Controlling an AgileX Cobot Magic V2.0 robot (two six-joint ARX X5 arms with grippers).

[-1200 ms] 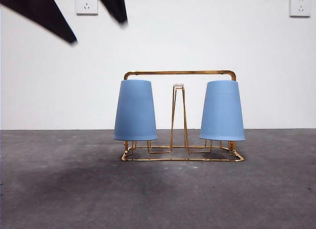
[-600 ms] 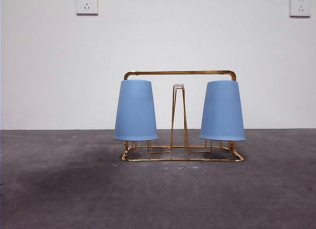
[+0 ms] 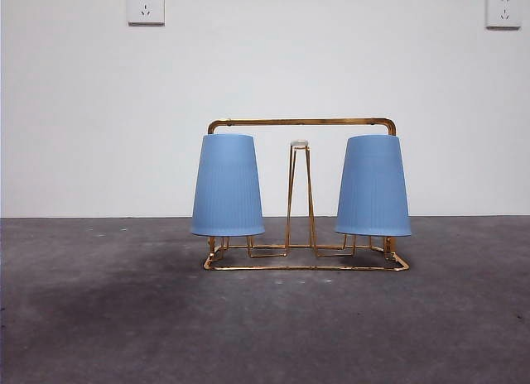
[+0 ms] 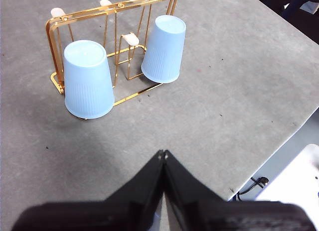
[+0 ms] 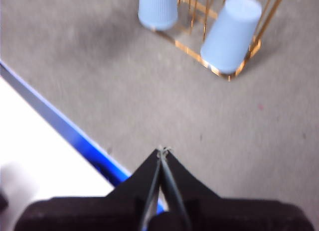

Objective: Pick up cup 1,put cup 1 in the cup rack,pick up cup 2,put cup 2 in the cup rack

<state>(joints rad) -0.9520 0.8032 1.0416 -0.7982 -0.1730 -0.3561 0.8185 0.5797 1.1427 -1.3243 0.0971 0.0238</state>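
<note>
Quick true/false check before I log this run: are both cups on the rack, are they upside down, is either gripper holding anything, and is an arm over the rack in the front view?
1. Both blue cups, left cup and right cup, sit on the cup rack. True.
2. The cups stand mouth up. False: both are inverted.
3. The left gripper holds a cup. False: it is shut and empty.
4. The right gripper is shut, holding nothing. True.
5. An arm hangs above the rack in the front view. False: none shows there.

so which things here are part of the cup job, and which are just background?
Job:
left blue cup, upside down on the rack
right blue cup, upside down on the rack
gold wire cup rack

Background:
two wall sockets
grey table
</note>
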